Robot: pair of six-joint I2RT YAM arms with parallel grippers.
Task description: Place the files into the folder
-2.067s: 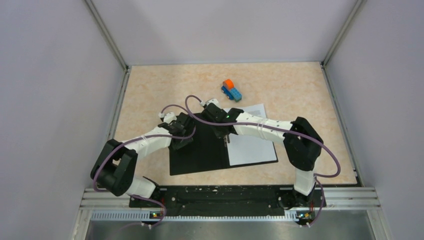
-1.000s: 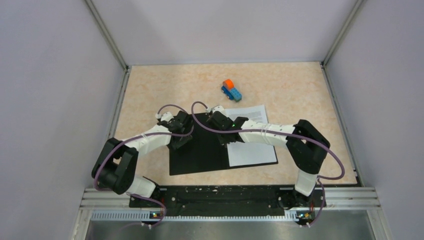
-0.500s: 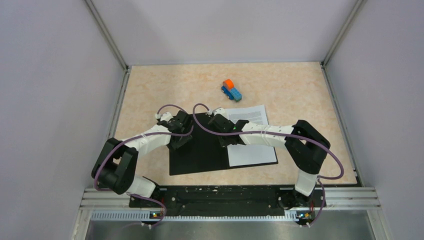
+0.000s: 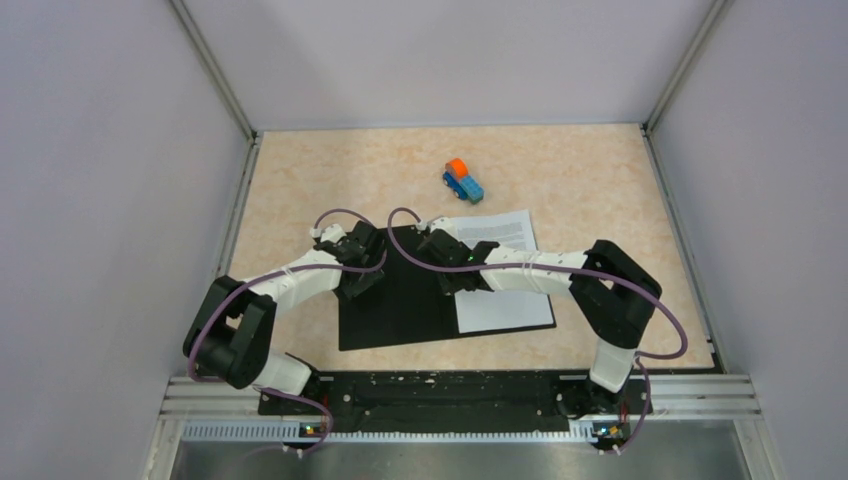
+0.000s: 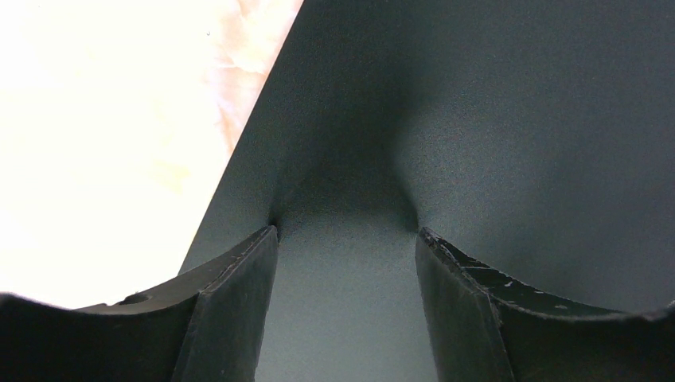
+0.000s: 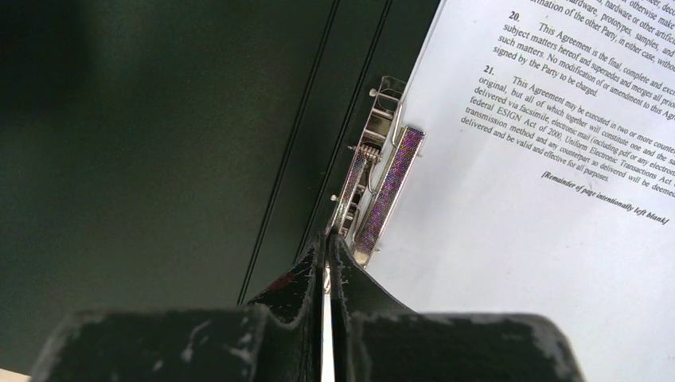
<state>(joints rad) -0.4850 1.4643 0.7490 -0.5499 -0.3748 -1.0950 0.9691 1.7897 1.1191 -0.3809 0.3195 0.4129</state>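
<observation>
Top external: folder open, centre frame

Folder [image 4: 395, 305] lies on the bench [image 4: 600, 180], black inside up; papers [image 4: 505, 308] cover its right side. Left jaws spread apart, tips on the black cover. Right jaws closed at the metal clip [image 6: 374, 187].

The open folder [image 4: 395, 315] lies beneath the left gripper [image 4: 355, 268] and right gripper [image 4: 452, 268]; the files [image 4: 510, 310] sit just right of the right jaws, the toy truck [image 4: 463, 182] beyond.
</observation>
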